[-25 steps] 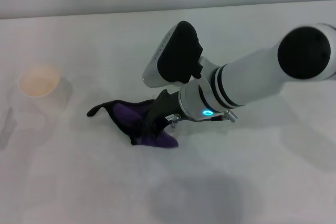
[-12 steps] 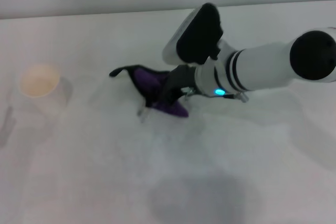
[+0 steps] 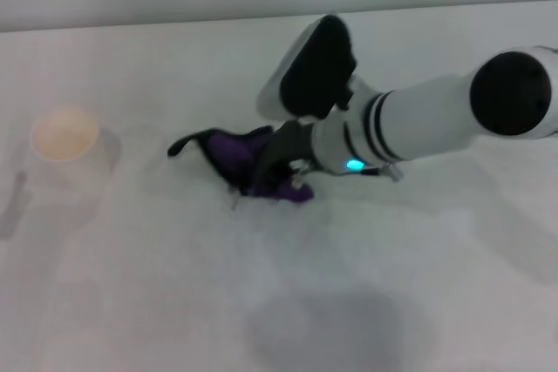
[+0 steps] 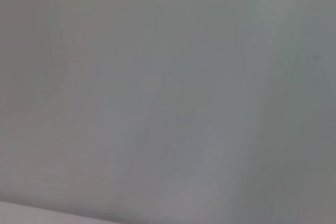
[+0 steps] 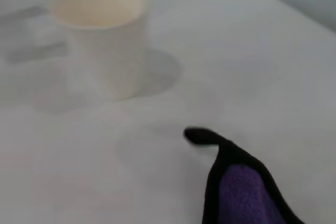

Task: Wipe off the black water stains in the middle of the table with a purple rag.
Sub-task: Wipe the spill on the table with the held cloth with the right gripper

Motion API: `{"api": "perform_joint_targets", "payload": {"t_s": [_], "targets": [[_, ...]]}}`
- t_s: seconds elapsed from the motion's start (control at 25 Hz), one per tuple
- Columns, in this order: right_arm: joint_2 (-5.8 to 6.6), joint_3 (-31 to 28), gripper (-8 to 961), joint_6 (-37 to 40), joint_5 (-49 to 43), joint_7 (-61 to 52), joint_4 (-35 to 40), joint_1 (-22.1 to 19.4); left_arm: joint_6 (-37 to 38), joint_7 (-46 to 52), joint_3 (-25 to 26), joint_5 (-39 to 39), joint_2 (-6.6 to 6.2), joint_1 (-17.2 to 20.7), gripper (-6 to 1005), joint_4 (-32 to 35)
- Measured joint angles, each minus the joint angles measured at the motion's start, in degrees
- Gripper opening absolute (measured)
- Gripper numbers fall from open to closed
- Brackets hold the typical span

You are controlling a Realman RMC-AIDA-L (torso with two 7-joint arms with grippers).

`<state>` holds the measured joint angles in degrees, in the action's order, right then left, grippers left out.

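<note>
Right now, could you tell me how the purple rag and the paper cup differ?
The purple rag is dark, soft and crumpled, gripped by the right pincer; the paper cup is pale, rigid and upright, standing untouched to its left. Both rest on the white table.

Dim, even light; soft blur throughout, with faint grey shadows on the table (image 3: 131,302).

Soft, fuzzy purple cloth rag (image 3: 248,158), matt white table (image 3: 157,285), smooth paper cup (image 3: 64,137), glossy plastic arm (image 3: 418,124).
</note>
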<state>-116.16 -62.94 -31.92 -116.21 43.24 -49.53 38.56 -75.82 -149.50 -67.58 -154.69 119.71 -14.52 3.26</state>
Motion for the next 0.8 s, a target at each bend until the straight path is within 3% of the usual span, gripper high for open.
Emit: {"api": "perform_joint_targets", "payload": {"t_s": [0.4,0.8], "targets": [[-0.04,7.84,105,-2.26,2.15,1.40,-5.17,0.44,0.32,0.00,-0.06,0.01,0.00,-0.53,887,-0.10],[-0.01,8.25,105,9.13,3.37,2.98,-1.40,-0.11,0.06,0.00,0.00,0.01,0.00,-0.49,887,-0.40]]}}
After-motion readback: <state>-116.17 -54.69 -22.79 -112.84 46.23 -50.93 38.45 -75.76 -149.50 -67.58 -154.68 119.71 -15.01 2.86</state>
